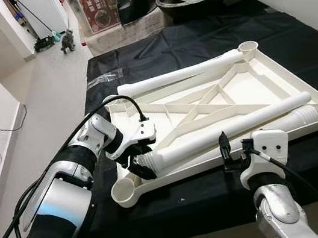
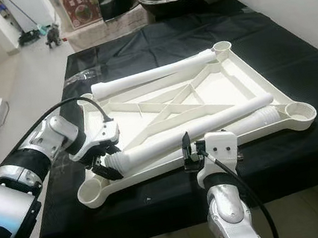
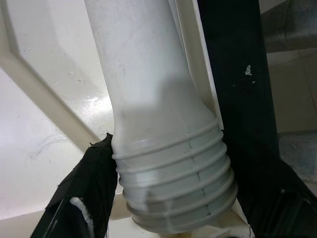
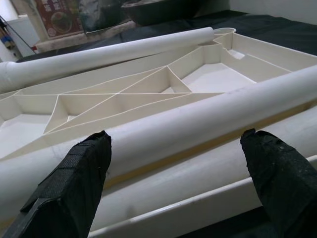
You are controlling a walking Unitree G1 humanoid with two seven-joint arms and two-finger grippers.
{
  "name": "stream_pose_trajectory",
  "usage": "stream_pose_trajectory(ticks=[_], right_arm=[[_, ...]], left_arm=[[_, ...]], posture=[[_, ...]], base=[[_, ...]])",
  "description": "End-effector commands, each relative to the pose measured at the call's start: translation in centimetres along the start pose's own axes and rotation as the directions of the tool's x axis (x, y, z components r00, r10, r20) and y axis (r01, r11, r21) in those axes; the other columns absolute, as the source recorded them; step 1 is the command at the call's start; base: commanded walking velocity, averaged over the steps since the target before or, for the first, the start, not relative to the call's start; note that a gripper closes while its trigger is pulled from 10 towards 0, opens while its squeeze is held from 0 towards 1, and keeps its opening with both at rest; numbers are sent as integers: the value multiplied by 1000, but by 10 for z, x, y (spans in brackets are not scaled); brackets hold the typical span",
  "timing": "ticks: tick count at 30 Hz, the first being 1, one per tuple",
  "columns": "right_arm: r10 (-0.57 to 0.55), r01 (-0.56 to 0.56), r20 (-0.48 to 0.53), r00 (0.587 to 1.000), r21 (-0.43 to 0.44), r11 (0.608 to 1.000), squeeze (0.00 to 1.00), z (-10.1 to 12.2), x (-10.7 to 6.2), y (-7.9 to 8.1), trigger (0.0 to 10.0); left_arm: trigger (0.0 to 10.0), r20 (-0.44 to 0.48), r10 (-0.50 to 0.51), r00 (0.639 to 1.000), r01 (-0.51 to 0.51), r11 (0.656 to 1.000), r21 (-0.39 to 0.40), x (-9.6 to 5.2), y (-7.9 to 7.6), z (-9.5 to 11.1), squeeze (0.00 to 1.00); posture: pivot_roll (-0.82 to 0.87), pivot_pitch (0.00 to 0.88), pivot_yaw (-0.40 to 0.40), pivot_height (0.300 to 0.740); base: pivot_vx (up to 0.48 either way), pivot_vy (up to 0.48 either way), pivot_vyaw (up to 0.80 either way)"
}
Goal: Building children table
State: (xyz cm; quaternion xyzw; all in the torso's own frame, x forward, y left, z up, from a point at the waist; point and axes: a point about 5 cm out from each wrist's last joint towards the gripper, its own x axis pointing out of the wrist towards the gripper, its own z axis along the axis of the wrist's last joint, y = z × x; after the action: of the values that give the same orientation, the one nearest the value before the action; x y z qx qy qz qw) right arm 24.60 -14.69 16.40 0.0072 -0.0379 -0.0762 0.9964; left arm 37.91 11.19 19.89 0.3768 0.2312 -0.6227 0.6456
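Head views, tabletop: the white table top (image 1: 275,84) lies upside down on a black cloth (image 1: 194,39), ribs up, three legs lying on it.
Head views, left gripper: the left gripper (image 1: 140,162) pinches the threaded end of the near table leg (image 1: 234,128), just beside the corner socket (image 1: 124,191).
Head views, right gripper: the right gripper (image 1: 233,154) hovers just short of that leg's middle, fingers spread.
Left wrist view: the leg's ribbed thread (image 3: 176,183) sits between the fingers (image 3: 81,198), touching them.
Right wrist view: the leg (image 4: 208,124) crosses beyond the two parted fingertips (image 4: 79,173), not touching.
Handling: likely light, stiff, hollow plastic, smooth and slippery on the shaft; the ribbed thread probably offers the surest hold.
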Motion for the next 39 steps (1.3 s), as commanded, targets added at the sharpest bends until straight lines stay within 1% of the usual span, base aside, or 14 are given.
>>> stream_pose_trajectory(ticks=[1,5,11,14,18,21,24,25,30,31,32,33,36,39], right_arm=[[4,-4,1,1000,13,1000,0,3,-1,2,10000],[3,-3,-2,1000,12,1000,0,2,-1,0,10000],[39,-40,26,999,49,998,0,8,4,7,10000],[41,-43,29,999,51,998,0,9,5,7,10000],[51,-53,45,998,54,997,0,11,11,8,10000],[52,-55,49,997,54,997,0,12,13,8,10000],[63,-67,65,996,61,996,0,15,19,10,10000],[63,-67,65,996,61,996,0,15,19,10,10000],[98,-104,81,992,77,992,0,17,24,15,10000],[98,-104,81,992,77,992,0,17,24,15,10000],[111,-119,95,989,87,989,0,20,27,16,10000],[111,-119,95,989,87,989,0,20,27,16,10000],[128,-138,108,986,96,986,0,22,30,18,10000],[133,-146,111,985,114,983,0,22,34,18,10000]], left_arm=[[0,-30,-26,999,25,998,-59,8,-8,-18,0],[0,-23,-10,1000,8,998,-63,9,-8,-19,0],[0,52,59,997,-53,994,-99,4,-7,-23,0],[0,63,70,996,-63,993,-104,4,-6,-23,0],[0,117,147,982,-133,984,-119,-6,-2,-23,0],[0,130,165,978,-150,981,-121,-8,0,-22,0],[0,156,231,960,-213,969,-125,-20,4,-24,0],[0,156,231,960,-213,969,-125,-20,4,-24,0],[0,186,330,925,-308,941,-140,-30,9,-25,0],[0,186,330,925,-308,941,-140,-30,9,-25,0],[0,215,386,897,-359,920,-156,-36,11,-25,0],[0,215,386,897,-359,920,-156,-36,11,-25,0],[0,248,431,868,-396,900,-181,-41,12,-27,0],[0,283,482,829,-441,875,-200,-45,12,-28,0]], posture=[[114,152,173,740],[89,151,152,740],[68,130,160,740],[68,130,160,740],[69,110,150,740],[69,110,150,740],[71,89,138,740],[71,89,138,740],[66,63,122,740],[66,63,122,740],[70,52,118,740],[70,52,118,740],[85,41,123,740],[94,24,103,740]], base=[[0,0,0],[0,0,0],[0,0,0],[0,0,0],[0,0,0],[0,0,0],[0,0,0],[0,0,0],[0,0,0],[0,0,0],[0,0,0],[0,0,0],[0,0,0],[0,0,0]])
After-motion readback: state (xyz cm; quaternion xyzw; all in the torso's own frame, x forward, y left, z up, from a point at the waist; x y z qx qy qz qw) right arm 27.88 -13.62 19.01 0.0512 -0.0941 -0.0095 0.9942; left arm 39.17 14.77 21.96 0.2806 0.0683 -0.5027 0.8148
